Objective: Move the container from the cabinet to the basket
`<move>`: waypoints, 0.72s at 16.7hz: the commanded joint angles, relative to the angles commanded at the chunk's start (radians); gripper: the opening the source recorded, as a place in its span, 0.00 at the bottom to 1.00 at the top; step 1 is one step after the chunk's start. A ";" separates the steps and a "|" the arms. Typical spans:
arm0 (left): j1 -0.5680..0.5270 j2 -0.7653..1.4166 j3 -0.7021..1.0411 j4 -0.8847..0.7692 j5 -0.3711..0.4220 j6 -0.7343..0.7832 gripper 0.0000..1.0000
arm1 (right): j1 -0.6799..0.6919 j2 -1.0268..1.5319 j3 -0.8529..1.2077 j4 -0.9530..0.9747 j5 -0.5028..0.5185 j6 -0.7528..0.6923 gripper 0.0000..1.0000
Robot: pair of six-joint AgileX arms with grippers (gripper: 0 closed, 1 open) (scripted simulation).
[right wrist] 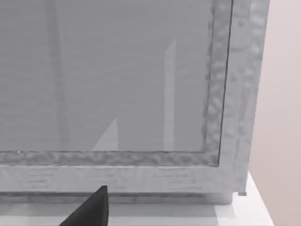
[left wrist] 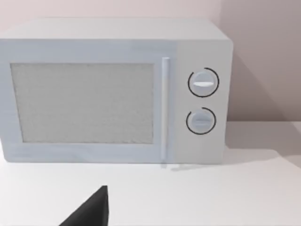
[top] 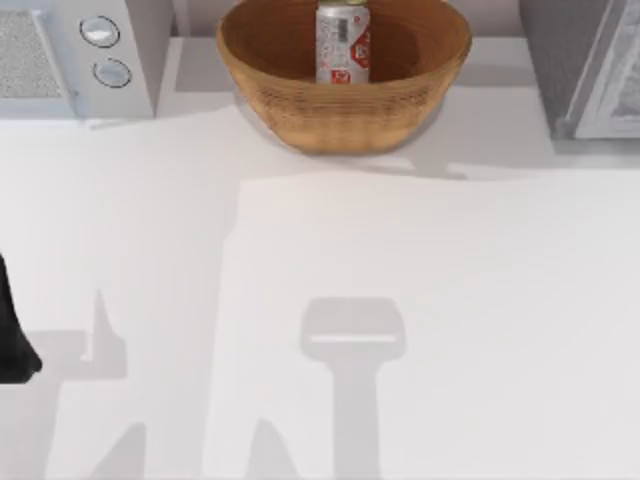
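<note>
The container (top: 343,42), a silver can with red-and-white marks, stands upright inside the woven brown basket (top: 300,95) at the back middle of the table. The grey cabinet (top: 560,70) is at the back right, with its paler speckled door panel (top: 620,80) beside it. My left arm (top: 12,335) rests at the table's left edge, far from the basket. A dark part of my left gripper (left wrist: 89,212) points at the white appliance. A dark part of my right gripper (right wrist: 89,212) sits close in front of the cabinet door (right wrist: 225,94).
A white appliance (top: 110,50) with two round knobs (left wrist: 203,83) stands at the back left. The white table (top: 400,300) stretches wide and bare in front of the basket, crossed by arm shadows.
</note>
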State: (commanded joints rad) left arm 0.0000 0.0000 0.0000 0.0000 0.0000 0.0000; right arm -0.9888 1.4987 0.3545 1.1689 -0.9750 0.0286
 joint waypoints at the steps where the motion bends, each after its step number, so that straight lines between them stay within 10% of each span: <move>1: 0.000 0.000 0.000 0.000 0.000 0.000 1.00 | -0.020 0.029 0.007 0.022 -0.019 0.001 1.00; 12: 0.000 0.000 0.000 0.000 0.000 0.000 1.00 | -0.043 0.041 0.115 -0.070 -0.040 0.001 1.00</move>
State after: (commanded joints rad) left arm 0.0000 0.0000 0.0000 0.0000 0.0000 0.0000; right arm -1.0322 1.5401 0.4691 1.0986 -1.0151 0.0298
